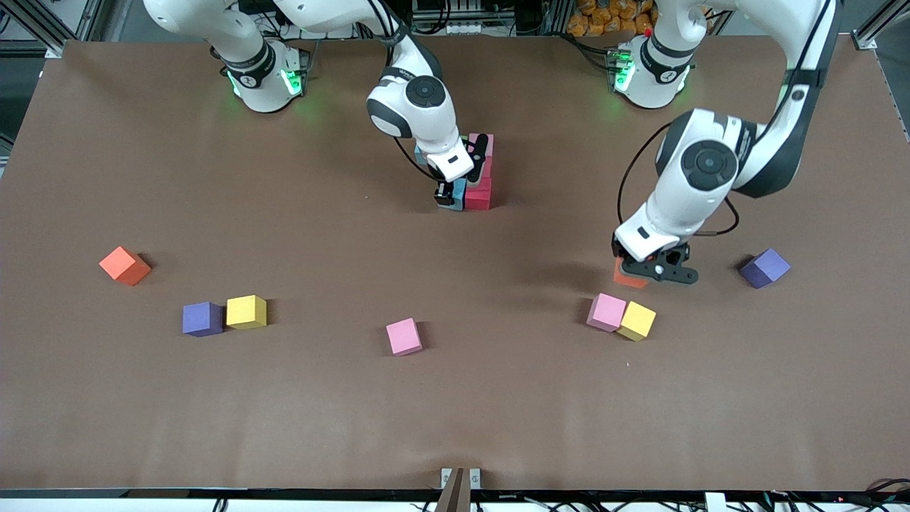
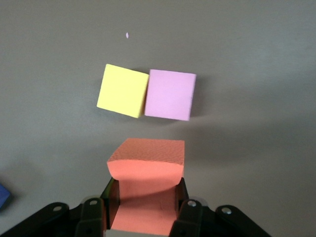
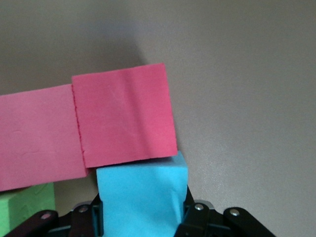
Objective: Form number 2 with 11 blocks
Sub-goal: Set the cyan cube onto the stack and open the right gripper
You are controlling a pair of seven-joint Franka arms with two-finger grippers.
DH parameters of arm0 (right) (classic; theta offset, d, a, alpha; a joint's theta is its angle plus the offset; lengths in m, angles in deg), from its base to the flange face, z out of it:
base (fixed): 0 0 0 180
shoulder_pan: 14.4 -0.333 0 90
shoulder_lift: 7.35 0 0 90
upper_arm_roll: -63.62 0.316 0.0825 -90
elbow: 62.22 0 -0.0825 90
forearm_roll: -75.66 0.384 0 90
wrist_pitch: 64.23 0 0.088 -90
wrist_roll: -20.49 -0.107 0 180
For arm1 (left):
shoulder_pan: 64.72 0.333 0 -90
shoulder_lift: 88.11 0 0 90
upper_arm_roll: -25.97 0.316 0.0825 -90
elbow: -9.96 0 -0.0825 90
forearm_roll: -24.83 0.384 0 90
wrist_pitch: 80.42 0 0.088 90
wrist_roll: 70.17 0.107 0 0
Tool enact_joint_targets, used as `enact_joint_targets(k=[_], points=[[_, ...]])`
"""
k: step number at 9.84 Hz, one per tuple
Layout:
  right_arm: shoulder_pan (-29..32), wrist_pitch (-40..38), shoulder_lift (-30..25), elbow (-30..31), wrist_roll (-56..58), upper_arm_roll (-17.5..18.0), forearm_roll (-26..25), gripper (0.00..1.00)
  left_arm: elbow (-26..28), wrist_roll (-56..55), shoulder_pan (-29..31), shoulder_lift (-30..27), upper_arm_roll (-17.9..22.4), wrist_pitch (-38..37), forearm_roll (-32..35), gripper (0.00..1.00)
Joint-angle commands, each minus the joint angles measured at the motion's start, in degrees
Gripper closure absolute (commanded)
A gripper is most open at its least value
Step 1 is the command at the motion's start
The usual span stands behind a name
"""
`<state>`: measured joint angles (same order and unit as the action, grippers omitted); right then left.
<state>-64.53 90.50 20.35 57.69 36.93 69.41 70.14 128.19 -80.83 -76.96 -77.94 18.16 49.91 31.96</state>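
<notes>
My right gripper [image 1: 448,196] is shut on a light blue block [image 3: 142,195] and holds it against a red block [image 3: 123,116] at the end of a cluster of touching cubes mid-table. That cluster also shows a second red block [image 3: 37,140], a green block [image 3: 27,207] and a pink block [image 1: 486,144]; the arm hides the rest. Toward the left arm's end, my left gripper [image 2: 146,190] is shut on an orange block [image 2: 146,168], squeezing its sides. Just nearer the front camera lie a pink block [image 2: 170,94] and a yellow block [image 2: 122,90], touching.
Loose cubes lie nearer the front camera: a pink one [image 1: 404,336] mid-table, then a yellow one [image 1: 247,311], a purple cube [image 1: 202,318] and an orange one [image 1: 124,266] toward the right arm's end. Another purple cube [image 1: 764,268] sits beside the left gripper.
</notes>
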Motion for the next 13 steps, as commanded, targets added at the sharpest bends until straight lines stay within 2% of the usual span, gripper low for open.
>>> enact_joint_targets(k=[1,3,4,5,6,9,12,13], points=[[-1.2,-0.4,1.3,-2.0,-2.0,-1.0,-1.2,0.83,1.0,1.0,-0.1,-3.2,-0.4,-2.2,-4.4,0.6],[-1.5,-0.3,1.5,-2.1,-2.2,-1.0,-1.2,0.83,1.0,1.0,-0.1,-3.7,-0.4,-2.4,-5.9,0.6],[-1.5,-0.3,1.6,-2.1,-2.5,-1.0,-1.2,0.78,1.0,1.0,-0.1,-3.6,-0.4,-2.5,-6.4,0.6],[-1.5,-0.3,1.8,-2.4,-3.5,-1.0,-1.2,0.06,0.4,1.0,-0.1,-3.1,-0.4,-2.5,-6.5,0.6],[-1.5,-0.3,1.9,-2.7,-3.6,-1.0,-1.3,0.0,0.3,1.0,-0.1,-2.8,-0.4,-2.4,-6.6,0.6],[-0.8,-2.0,0.4,-2.8,-3.6,-0.9,-1.8,0.0,-0.8,0.7,-0.1,-2.3,-0.3,-2.4,-7.6,0.6],[-0.1,-10.9,-5.1,-2.5,-2.7,-0.9,-1.8,0.0,-1.3,0.9,-2.5,-2.3,-1.0,-2.5,-8.1,0.62],[0.6,-13.3,-6.9,-2.5,-1.9,-0.9,-1.8,0.0,-1.9,0.8,-3.0,-2.3,-2.5,-2.6,-7.7,0.7]])
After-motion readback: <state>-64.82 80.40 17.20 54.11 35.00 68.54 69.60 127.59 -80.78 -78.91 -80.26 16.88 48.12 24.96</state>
